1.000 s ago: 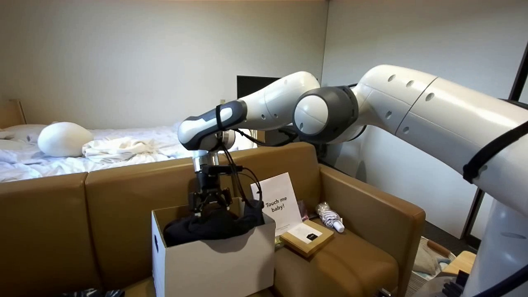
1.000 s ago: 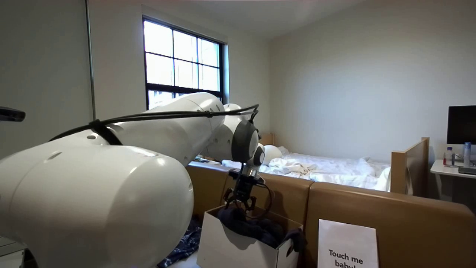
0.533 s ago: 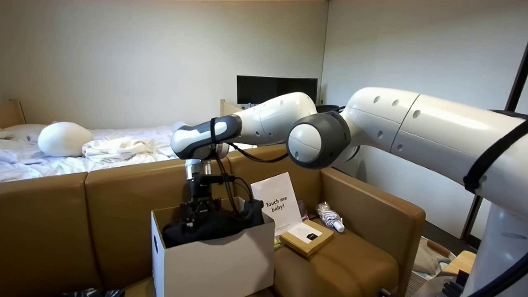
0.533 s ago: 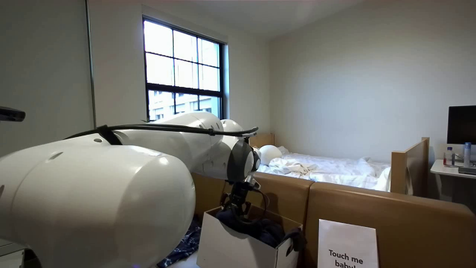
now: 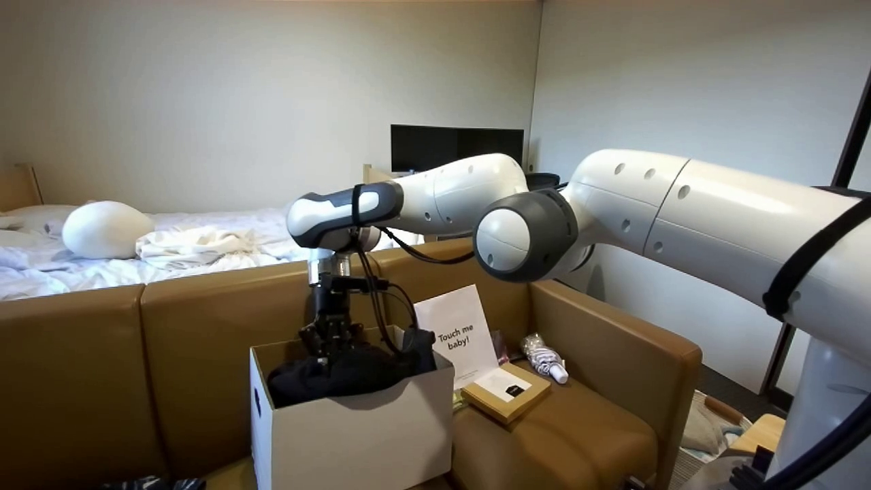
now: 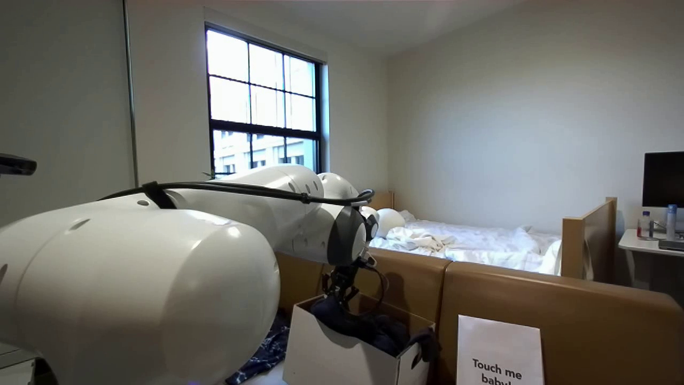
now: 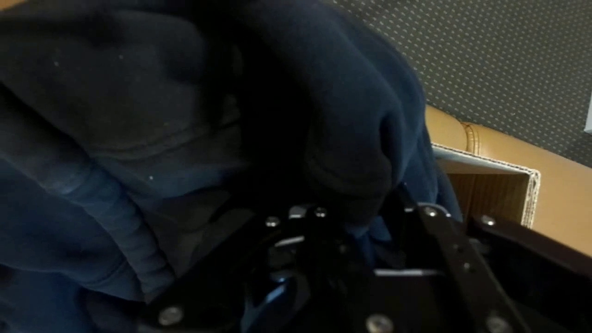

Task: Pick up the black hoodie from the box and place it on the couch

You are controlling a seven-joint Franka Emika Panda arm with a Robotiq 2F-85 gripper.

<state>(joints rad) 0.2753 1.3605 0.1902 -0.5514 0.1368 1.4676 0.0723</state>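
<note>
Wrist view: end effector (image 7: 356, 217) blurs into black hoodie (image 7: 152, 129).

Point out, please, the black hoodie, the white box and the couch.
Black hoodie (image 5: 364, 377): in an exterior view, on its bunched fabric.
White box (image 5: 360, 442): in an exterior view, on its near outer wall.
Couch (image 5: 218, 327): in an exterior view, on its backrest.

Against 1.0 s ago: arm (image 5: 735, 218) lower in both exterior views, baring more of the screen (image 5: 449, 143), upper middle, and of the lower window panes (image 6: 267, 149), left of centre. Against 0.5 s ago: gripper (image 5: 333, 355) slightly higher, further right in an exterior view.
</note>
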